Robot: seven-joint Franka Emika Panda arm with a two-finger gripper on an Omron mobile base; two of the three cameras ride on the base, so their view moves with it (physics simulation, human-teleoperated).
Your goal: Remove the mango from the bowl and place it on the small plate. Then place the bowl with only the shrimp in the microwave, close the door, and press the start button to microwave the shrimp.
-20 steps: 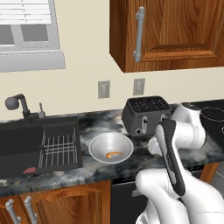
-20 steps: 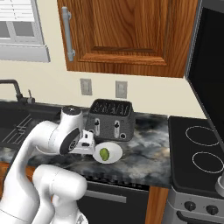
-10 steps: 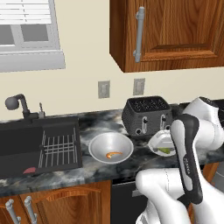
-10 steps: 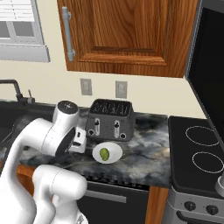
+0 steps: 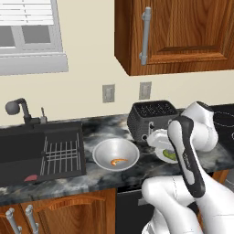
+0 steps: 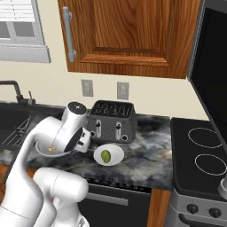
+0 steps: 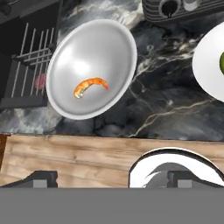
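Note:
The grey bowl (image 7: 92,68) sits on the dark marble counter with only the curled orange shrimp (image 7: 89,85) inside. My gripper (image 7: 116,180) hovers open above the counter's front edge, between bowl and plate, with nothing between its fingers. The small white plate (image 6: 109,155) lies in front of the toaster, and the green mango (image 6: 105,155) rests on it. From the left base view the bowl (image 5: 115,154) and shrimp (image 5: 119,161) are plain, while my arm covers part of the plate (image 5: 161,151). The microwave's dark door (image 6: 215,66) shows at the upper right; how far it stands open I cannot tell.
A black toaster (image 6: 111,120) stands behind the plate. The sink with a wire rack (image 5: 61,155) lies left of the bowl. The stove top (image 6: 201,150) is to the right. Wooden cabinets (image 5: 183,32) hang overhead.
My hand has drawn a little left, away from the plate and toward the bowl, and the arm has shifted its pose. The mango stays on the plate; the bowl has not moved.

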